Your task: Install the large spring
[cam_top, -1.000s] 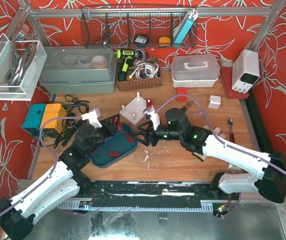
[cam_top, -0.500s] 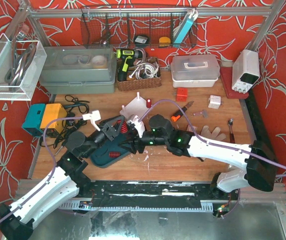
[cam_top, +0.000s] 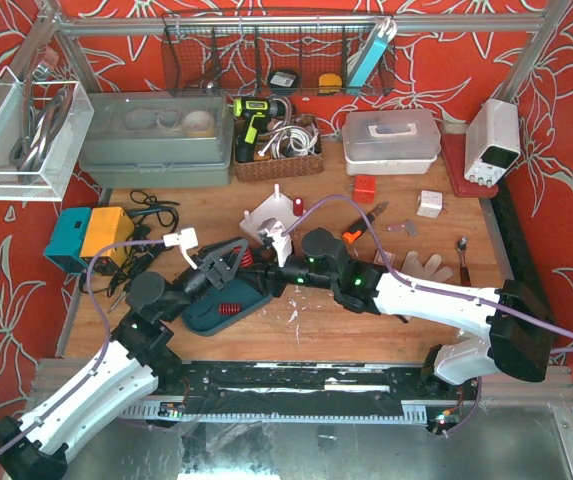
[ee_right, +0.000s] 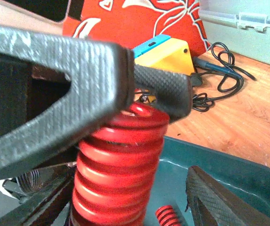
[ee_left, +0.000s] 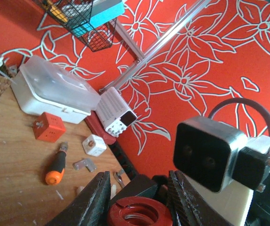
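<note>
Coils of the large spring [ee_right: 118,174] sit pinched in our left gripper [ee_left: 135,188], above the teal tray [ee_right: 238,165], long axis running down, crosswise to its fingers [ee_left: 90,202], toward our right gripper [ee_right: 156,136], which is spread around the spring. White peg base [cam_top: 263,212], likely its seat, stands just far of both, on the wooden table [cam_top: 366,335].

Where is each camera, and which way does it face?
Top external: above and behind, looking down at the table; left arm and right arm show.
Left wrist: on the left arm, facing the right wall; its fingers show.
Right wrist: on the right arm, facing left over the tray; its fingers show.
Both wrist views share the large spring.
</note>
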You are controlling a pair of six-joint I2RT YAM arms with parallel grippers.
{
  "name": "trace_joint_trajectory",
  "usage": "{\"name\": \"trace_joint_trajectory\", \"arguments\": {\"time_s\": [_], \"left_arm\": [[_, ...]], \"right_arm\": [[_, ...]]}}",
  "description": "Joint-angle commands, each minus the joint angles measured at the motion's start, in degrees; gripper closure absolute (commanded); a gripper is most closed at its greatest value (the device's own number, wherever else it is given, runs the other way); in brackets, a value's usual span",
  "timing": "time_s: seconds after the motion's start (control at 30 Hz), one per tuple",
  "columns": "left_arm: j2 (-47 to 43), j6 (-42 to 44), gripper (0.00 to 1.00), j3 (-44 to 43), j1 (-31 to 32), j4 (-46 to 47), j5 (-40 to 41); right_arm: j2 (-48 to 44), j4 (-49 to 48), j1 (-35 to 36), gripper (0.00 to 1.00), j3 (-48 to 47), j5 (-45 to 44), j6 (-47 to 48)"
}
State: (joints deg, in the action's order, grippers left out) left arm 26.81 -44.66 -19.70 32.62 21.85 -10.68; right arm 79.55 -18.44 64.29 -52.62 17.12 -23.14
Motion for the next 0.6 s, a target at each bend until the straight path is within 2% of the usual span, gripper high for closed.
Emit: {"name": "trace_joint_trajectory", "arguments": {"time_s": [0.0, 0.07, 0.13, 0.3, 0.33, 0.4, 0.5, 0.57], "left_arm": [[-1.28, -0.69, 1.00, -0.18, -0.01, 2.04, -1.10], [-1.72, -0.84, 1.00, -0.15, -0.01, 1.07, -0.73], [-2.26, -1.15, 1.00, 0.24, -0.01, 1.15, -0.72], [-3.99, -0.97, 1.00, -0.87, -0.01, -3.97, 1.02], [-4.50, -0.28, 0.93, -1.64, -0.01, -6.44, 2.19], [-5.23, 4.88, 0.78, -3.79, -0.01, -10.42, 1.60], [-4.90, 13.75, 0.54, -10.16, -0.01, -21.43, 1.32], [-3.30, 17.17, 0.50, -14.47, 0.03, -29.37, 2.91]], "right_arm": [[-0.27, -4.01, 0.13, 0.39, 0.37, -0.77, -0.06], [0.14, -4.24, 0.13, 0.41, 0.18, -0.64, 0.08], [0.34, -4.61, 0.13, 0.50, -0.06, 0.26, 0.48], [-1.10, -2.44, 0.13, 0.91, 1.29, 0.08, 4.48], [-1.80, -0.76, 0.13, 1.00, 1.45, -0.74, 5.96], [-3.35, 2.78, 0.05, 1.00, 1.37, -2.90, 9.56], [-6.14, 6.09, 0.05, 1.00, 2.38, -5.66, 16.58], [-7.95, 6.01, 0.12, 1.00, 4.37, -8.90, 21.32]]}}
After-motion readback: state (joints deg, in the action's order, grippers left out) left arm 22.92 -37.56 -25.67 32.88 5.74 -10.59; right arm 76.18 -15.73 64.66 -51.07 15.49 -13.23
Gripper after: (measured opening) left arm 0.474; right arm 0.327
